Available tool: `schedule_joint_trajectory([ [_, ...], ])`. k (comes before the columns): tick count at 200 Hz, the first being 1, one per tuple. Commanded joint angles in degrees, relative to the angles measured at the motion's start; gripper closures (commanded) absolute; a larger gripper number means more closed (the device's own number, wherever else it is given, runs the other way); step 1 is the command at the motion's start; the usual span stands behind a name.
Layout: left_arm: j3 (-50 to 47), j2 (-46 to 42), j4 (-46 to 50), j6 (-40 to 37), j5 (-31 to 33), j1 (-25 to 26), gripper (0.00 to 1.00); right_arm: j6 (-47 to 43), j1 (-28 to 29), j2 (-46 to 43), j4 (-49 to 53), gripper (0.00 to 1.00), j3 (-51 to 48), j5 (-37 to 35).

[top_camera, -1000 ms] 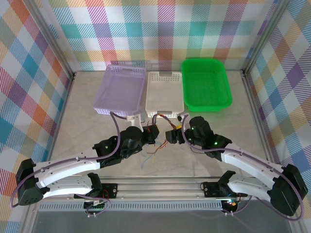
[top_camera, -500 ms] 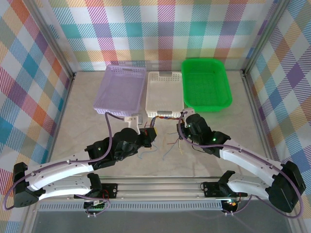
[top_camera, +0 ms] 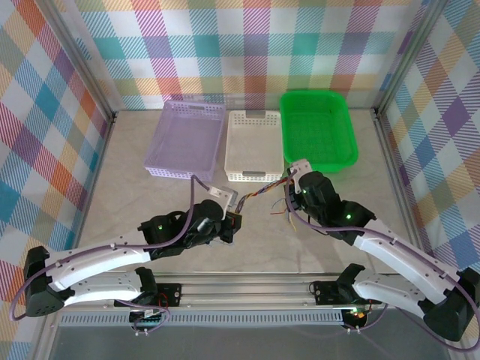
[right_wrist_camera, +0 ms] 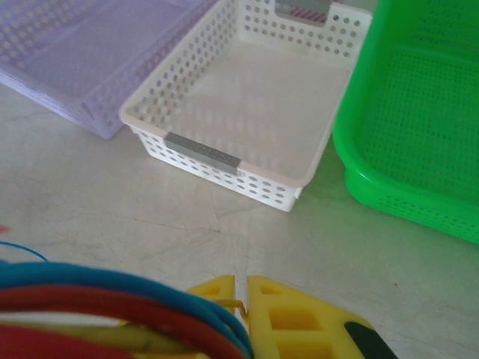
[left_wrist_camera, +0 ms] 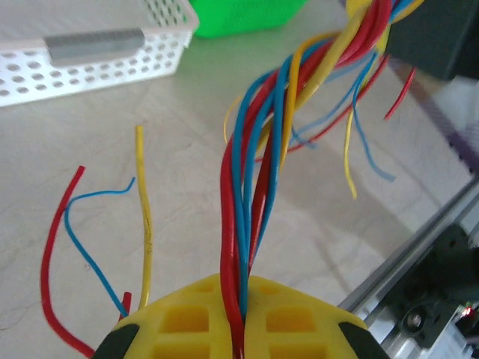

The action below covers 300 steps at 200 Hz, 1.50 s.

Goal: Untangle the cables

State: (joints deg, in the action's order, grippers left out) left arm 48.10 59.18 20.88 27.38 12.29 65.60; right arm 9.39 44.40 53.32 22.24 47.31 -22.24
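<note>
Table: the pale marbled tabletop [top_camera: 127, 195] carries the same layout as a second ago.
Baskets: the lilac perforated plastic basket [top_camera: 187, 139], the white perforated plastic basket [top_camera: 253, 146] and the green mesh plastic basket [top_camera: 319, 131] sit in a row at the far side, unmoved, with no wire in them.
Arms: they have swung apart. A second ago the two wrists nearly met in front of the white basket.
Right gripper: the right gripper [top_camera: 289, 180] has travelled out to just before the green basket's near corner. Its yellow fingers [right_wrist_camera: 299, 318] are pressed almost together, apparently nipping the wires' far end.
Left gripper: the left gripper [top_camera: 234, 214] hangs back, pinching the near end between its yellow pads [left_wrist_camera: 187, 321].
Cables: the thin red, blue and yellow-orange cables [top_camera: 262, 190], slack a second ago, now span the gap as one taut twisted rope above the table.
Loose tails: short ends [left_wrist_camera: 142, 202] stick out free.
Meaning: tension exposes the twist but has not separated any strand. Untangling is barely begun, I judge.
</note>
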Motion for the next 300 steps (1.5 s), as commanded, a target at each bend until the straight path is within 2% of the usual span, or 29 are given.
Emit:
schedule_joint_trajectory([
  [1, -2.8, 1.02, 3.02, -4.95, -7.09, 0.32, 1.0, -0.42, -0.28, -3.3, -2.36, 1.0, 1.91, 4.48],
  [25, -3.81, 1.77, -0.02, -5.22, -12.19, 0.15, 1.0, -0.17, -0.33, -2.79, -1.87, 0.98, 2.35, 8.24],
  [55, -2.97, 0.95, 0.0, -5.47, -12.31, -0.18, 1.0, 0.03, -0.28, -2.04, -1.15, 0.94, 2.22, 9.74],
  [113, -4.63, -4.5, -3.95, 0.11, -7.89, -2.59, 1.0, 1.88, -0.28, -2.51, 2.41, 0.55, 3.23, 11.83],
  [165, -5.79, -7.22, -6.96, 9.8, -3.93, -5.23, 1.0, 5.05, -0.28, -5.16, 6.96, 0.37, 5.25, 16.45],
  [188, -5.42, -7.11, -6.47, 14.11, -2.88, -6.4, 1.0, 7.7, -0.28, -8.24, 8.8, 0.34, 5.83, 19.64],
  [209, -4.35, -6.06, -7.0, 15.55, -3.77, -6.45, 1.0, 11.76, -0.31, -11.13, 7.56, 0.32, 4.81, 25.78],
  [234, -2.72, -4.05, -7.06, 16.56, -3.82, -6.45, 1.0, 17.39, -0.28, -10.4, 4.86, 0.32, 3.25, 33.9],
  [271, -2.19, -2.01, -9.47, 18.78, -3.94, -6.45, 1.0, 28.45, -0.28, -6.83, -9.5, 0.35, -4.03, 42.48],
  [300, -4.0, -0.97, -15.68, 20.9, -6.8, -6.37, 1.0, 34.27, -0.28, -5.88, -21.51, 0.35, -9.93, 43.77],
])
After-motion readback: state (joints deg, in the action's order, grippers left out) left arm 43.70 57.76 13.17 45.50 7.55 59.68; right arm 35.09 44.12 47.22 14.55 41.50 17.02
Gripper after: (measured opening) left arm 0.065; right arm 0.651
